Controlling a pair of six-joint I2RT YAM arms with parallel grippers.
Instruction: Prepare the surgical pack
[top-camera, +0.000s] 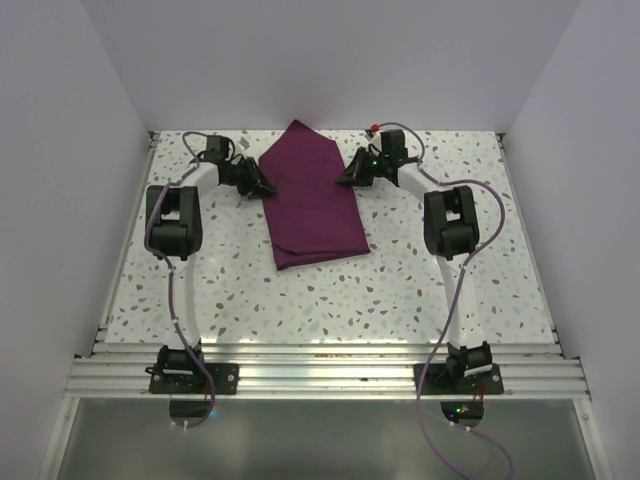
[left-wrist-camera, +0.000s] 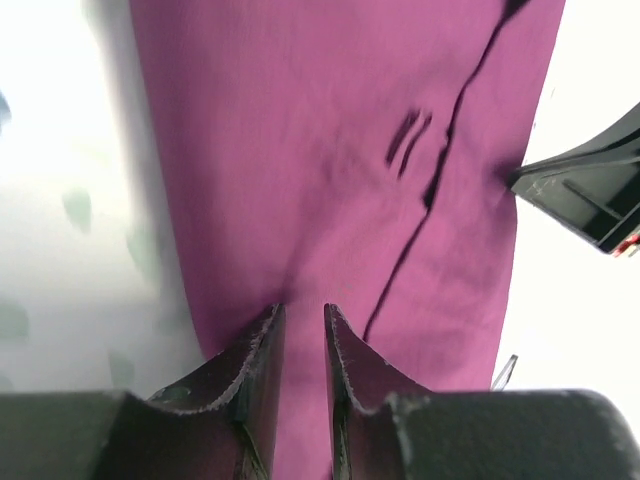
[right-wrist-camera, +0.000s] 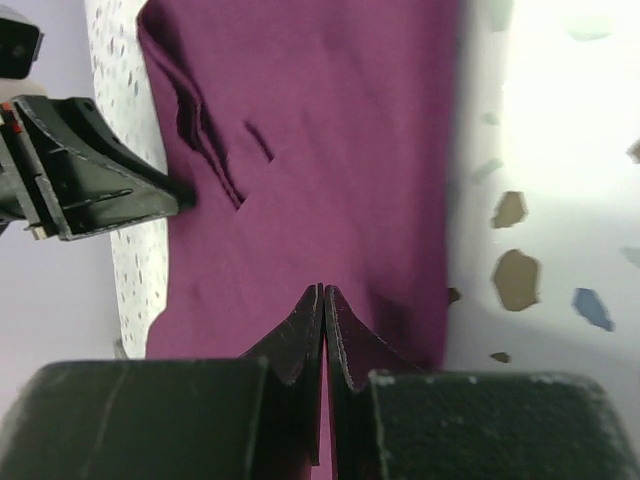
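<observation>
The cloth (top-camera: 312, 200) is a plum-purple bundle folded into a long panel with a pointed far end. It lies flat at the far middle of the table (top-camera: 420, 290), its near end angled a little to the right. In the left wrist view a dark fold line runs along it, with a few short wrinkles beside the line. The only marking that shows is a small red patch on the side of each gripper, too small to read.

The left gripper (top-camera: 264, 186) meets the cloth's left edge toward the far end. The right gripper (top-camera: 345, 178) meets the right edge opposite, so the two face each other across the cloth.

The left fingers (left-wrist-camera: 262, 345) stand a narrow gap apart with purple cloth showing between them. In the right wrist view their tip sits where the wrinkles bunch at the edge, but this gripper is not yet closed on the cloth. The right fingers (right-wrist-camera: 300, 335) are pressed together to a hairline, tips down on the cloth just inside its right edge. Whether any cloth is caught between them cannot be told.

The left arm (top-camera: 175, 220) and right arm (top-camera: 450, 225) each rise from a base on the metal rail (top-camera: 320, 375) at the near edge. Each runs forward along a white link to a black elbow, then turns inward and down toward the cloth. A green light (top-camera: 372, 160) glows at the right wrist, and a purple cable (top-camera: 492, 200) loops beside that arm. The table is white with speckles, and pale walls (top-camera: 330, 60) close it in on the left, right and far sides.
</observation>
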